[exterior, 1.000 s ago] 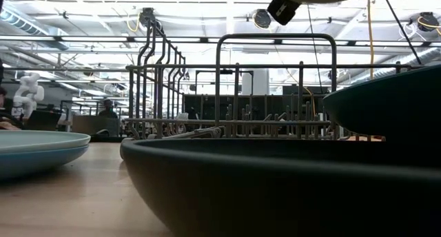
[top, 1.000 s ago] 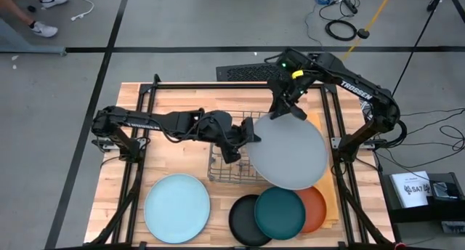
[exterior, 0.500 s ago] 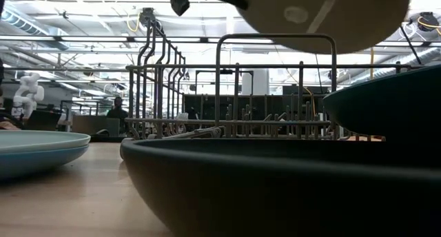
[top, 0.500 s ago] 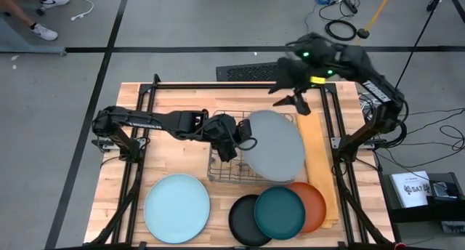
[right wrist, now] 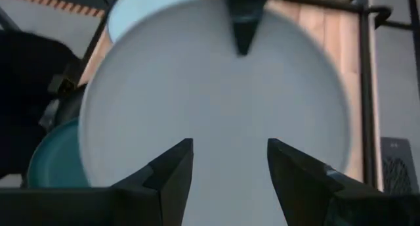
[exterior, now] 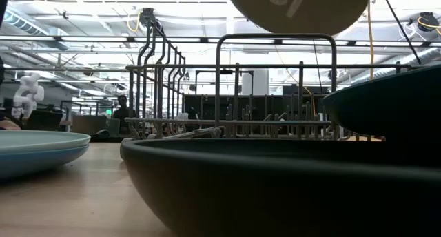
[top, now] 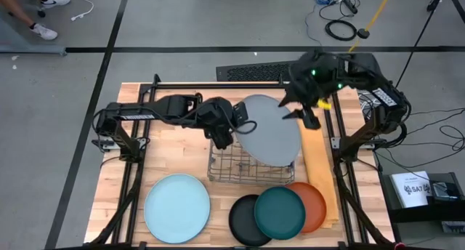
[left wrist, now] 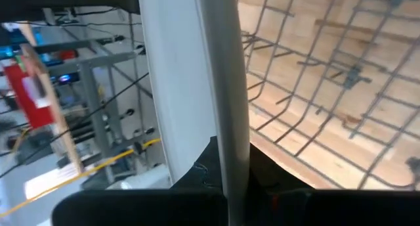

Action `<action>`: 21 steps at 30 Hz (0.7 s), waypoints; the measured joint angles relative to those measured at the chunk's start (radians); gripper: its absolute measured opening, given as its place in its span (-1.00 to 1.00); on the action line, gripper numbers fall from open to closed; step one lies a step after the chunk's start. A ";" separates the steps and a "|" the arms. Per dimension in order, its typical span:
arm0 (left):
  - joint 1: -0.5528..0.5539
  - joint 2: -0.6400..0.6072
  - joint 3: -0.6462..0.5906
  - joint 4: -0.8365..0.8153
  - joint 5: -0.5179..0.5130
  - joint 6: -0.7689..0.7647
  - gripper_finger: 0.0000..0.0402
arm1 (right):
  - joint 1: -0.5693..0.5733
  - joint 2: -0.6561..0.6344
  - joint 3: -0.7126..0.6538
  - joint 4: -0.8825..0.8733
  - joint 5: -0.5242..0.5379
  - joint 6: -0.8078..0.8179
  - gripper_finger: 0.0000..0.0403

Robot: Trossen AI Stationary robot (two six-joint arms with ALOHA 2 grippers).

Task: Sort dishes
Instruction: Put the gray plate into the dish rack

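Seen from above, a wooden desk (top: 182, 163) carries a wire rack (top: 243, 164) at its middle. The left pincer (top: 234, 128) is clamped on the edge of a large grey plate (top: 272, 130), holding it in the air over the rack's far side. The plate is tilted, so from above it looks like an oval with its long axis running from the desk's far edge toward the near edge; its face is turned up and toward the right arm. From desk height its underside (exterior: 296, 9) shows high above the rack's wires (exterior: 275, 85). The right pincer (top: 309, 113) hangs just beside the plate's right rim, its fingers (right wrist: 167, 173) apart and holding nothing, the plate's face just beyond them. Along the near edge lie a pale blue plate (top: 176, 207) at the left, then a black plate (top: 243, 222), a dark teal plate (top: 280, 212) overlapping it, and an orange plate (top: 316, 206) partly under the teal one
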 joint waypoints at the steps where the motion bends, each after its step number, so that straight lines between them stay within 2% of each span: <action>1: 0.007 0.001 0.010 -0.012 0.013 -0.006 -0.95 | 0.026 0.000 0.000 -0.002 0.012 0.027 -0.07; 7: 0.036 0.002 0.045 -0.041 0.056 -0.019 -0.95 | 0.209 -0.002 -0.015 0.002 0.194 0.224 -0.07; 13: 0.041 0.011 0.045 -0.033 0.063 -0.044 -0.95 | 0.383 -0.002 -0.114 0.051 0.350 0.400 -0.07; 21: 0.042 0.016 0.044 -0.007 0.066 -0.064 -0.95 | 0.514 -0.002 -0.274 0.129 0.445 0.541 -0.07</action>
